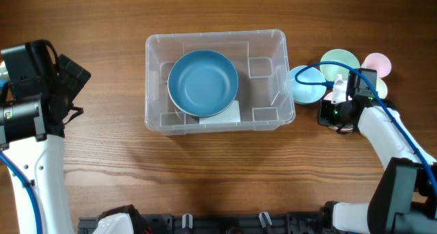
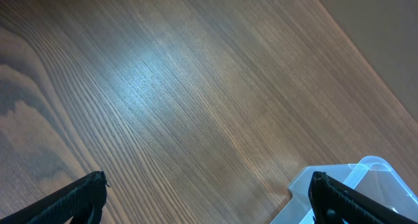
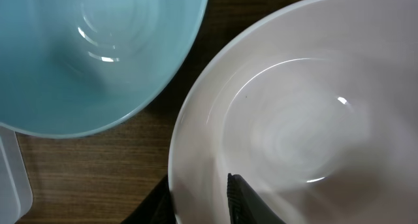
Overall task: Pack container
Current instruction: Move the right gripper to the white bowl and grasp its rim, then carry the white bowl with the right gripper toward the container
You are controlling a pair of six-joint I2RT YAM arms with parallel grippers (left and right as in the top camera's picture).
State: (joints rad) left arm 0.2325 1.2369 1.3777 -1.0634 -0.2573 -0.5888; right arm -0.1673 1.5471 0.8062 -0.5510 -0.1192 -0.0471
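**Right arm down on a bowl rim, container mid-table with one bowl in it**

So the container (image 1: 268,37), the big clear rectangular bin, sits pretty much in the middle of the wooden table (image 1: 205,183) with its long side running left to right. A blue bowl (image 1: 203,82) is inside it, upright, in the left half, partly covering the white label (image 1: 233,112) on the base. The right half of the bin only shows its moulded ridges.

Just off the bin's right wall there's a little cluster of bowls. A light blue bowl (image 1: 304,85) is closest to the container. A mint green bowl (image 1: 339,59) is behind it, and a pink bowl (image 1: 376,62) is further right.

The right gripper (image 3: 199,201) is down in that cluster. The wrist view shows one dark finger (image 3: 248,198) inside a pale whitish bowl (image 3: 294,119) and a dark shape just outside its rim, so the jaws straddle the rim with only a narrow gap. It can't be made out whether they're actually biting the rim. The light blue bowl sits right next to the whitish one in that view, with a strip of table between them.

The left gripper (image 2: 208,185) hangs over bare table to the left of the bin, with its fingers spread wide and nothing between them. A corner of the container just peeks in at the lower right of its wrist view.
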